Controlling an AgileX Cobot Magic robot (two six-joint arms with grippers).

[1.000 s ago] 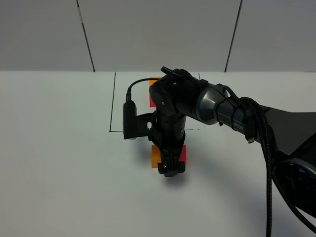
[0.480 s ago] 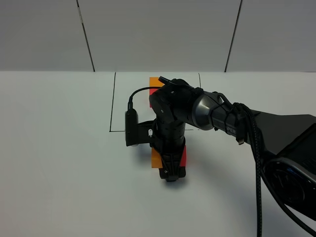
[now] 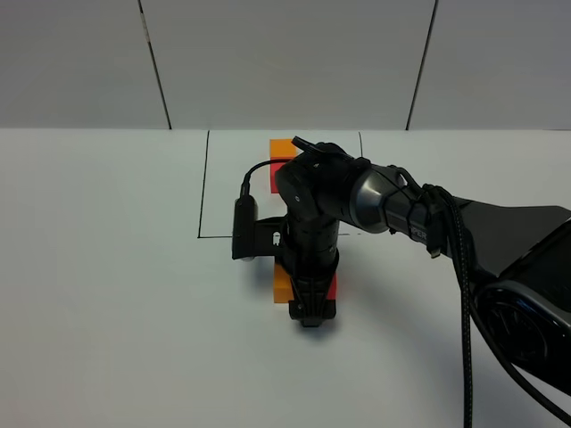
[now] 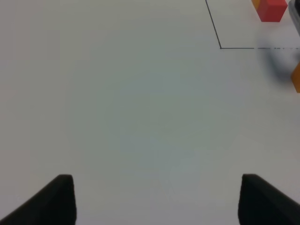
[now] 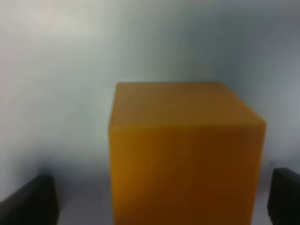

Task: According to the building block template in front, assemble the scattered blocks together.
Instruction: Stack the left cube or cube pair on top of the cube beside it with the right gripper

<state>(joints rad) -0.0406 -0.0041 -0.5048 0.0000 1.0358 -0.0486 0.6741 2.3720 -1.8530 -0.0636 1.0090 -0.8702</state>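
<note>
1. Presently the joining step looks to be in hand. The orange cube (image 3: 280, 283) and red cube (image 3: 333, 287) lie side by side on the table (image 3: 107, 294), just outside the near edge of the black frame (image 3: 203, 187).
2. Whether the two cubes touch cannot be told, because the right gripper (image 3: 308, 314) stands upright over the seam and hides it.
3. From the right wrist, the fingertips sit spread wide to either side of the orange cube and neither presses on it. The pincer is parted and holds nothing. The red cube does not show in that view.
4. Inside the frame, towards its far edge, the template (image 3: 278, 160) shows the wanted result: an orange and a red cube joined as one bar.
5. The left gripper (image 4: 159, 199) hangs over bare table outside the frame's left line, jaws wide apart and empty. It seems to have no part in this step.
6. Judged from this, little is left of the task.
   - The pair likely needs a gentle squeeze or nudge to close any gap and square the faces.
   - The fingers should then lift straight up, so the bar is not dragged askew.
   - The loose pair runs along the frame's near edge, while the template's bar runs front to back — possibly worth correcting.
</note>
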